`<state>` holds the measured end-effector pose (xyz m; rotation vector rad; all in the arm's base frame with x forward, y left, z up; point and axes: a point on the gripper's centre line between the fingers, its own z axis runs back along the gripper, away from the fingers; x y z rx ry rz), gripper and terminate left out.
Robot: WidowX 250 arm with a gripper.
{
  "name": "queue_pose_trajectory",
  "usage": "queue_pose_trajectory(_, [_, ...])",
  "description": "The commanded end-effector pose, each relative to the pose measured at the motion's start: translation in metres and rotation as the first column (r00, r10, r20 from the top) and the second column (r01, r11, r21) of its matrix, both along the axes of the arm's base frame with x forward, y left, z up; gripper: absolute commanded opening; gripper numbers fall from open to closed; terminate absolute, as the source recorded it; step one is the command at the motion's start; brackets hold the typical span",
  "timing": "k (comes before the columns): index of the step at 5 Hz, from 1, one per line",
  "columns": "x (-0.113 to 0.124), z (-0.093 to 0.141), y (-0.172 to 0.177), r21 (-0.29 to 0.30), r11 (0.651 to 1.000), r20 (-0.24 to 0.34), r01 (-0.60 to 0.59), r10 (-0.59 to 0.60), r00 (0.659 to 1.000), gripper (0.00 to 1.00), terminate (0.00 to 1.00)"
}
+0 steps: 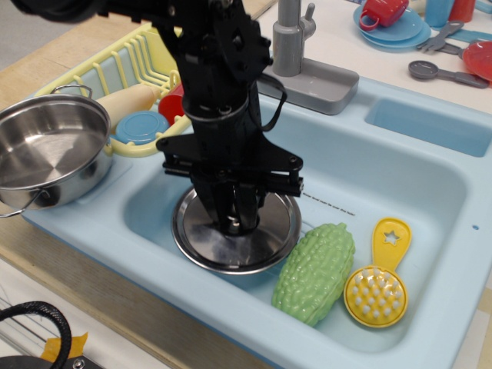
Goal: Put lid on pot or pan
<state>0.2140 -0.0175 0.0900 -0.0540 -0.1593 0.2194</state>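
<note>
The round shiny steel lid [201, 243] hangs inside the light blue sink, lifted off the sink floor and tilted a little. My black gripper [237, 223] comes straight down on the lid's centre and is shut on the small knob, which is mostly hidden between the fingers. The shallow steel pot [48, 154] with wire loop handles stands on the sink's left ledge, open and with nothing in it, well to the left of the gripper.
A green bumpy toy gourd [315, 271] and a yellow brush [377, 290] lie in the sink right of the lid. A yellow dish rack [123, 84] with items stands behind the pot. A grey faucet [296, 54] is at the back.
</note>
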Motion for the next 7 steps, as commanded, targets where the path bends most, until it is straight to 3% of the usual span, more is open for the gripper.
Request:
queue_pose_trajectory(1, [0.009, 0.036, 0.001, 0.057, 0.998, 0.111, 0.026, -0.032, 0.993, 1.00, 0.00])
queue_pose_trajectory(2, [0.011, 0.062, 0.012, 0.114, 0.993, 0.124, 0.026, -0.040, 0.991, 1.00, 0.00])
queue_pose_trajectory(4, [0.005, 0.102, 0.049, 0.155, 0.987, 0.144, -0.033, 0.011, 0.990, 1.00, 0.00])
queue_pose_trajectory(6, [-0.023, 0.108, 0.091, 0.132, 0.980, 0.182, -0.146, 0.121, 0.976, 1.00, 0.00])
queue_pose_trajectory(7, [-0.040, 0.100, 0.104, 0.105, 0.977, 0.155, -0.188, 0.171, 0.973, 1.00, 1.00])
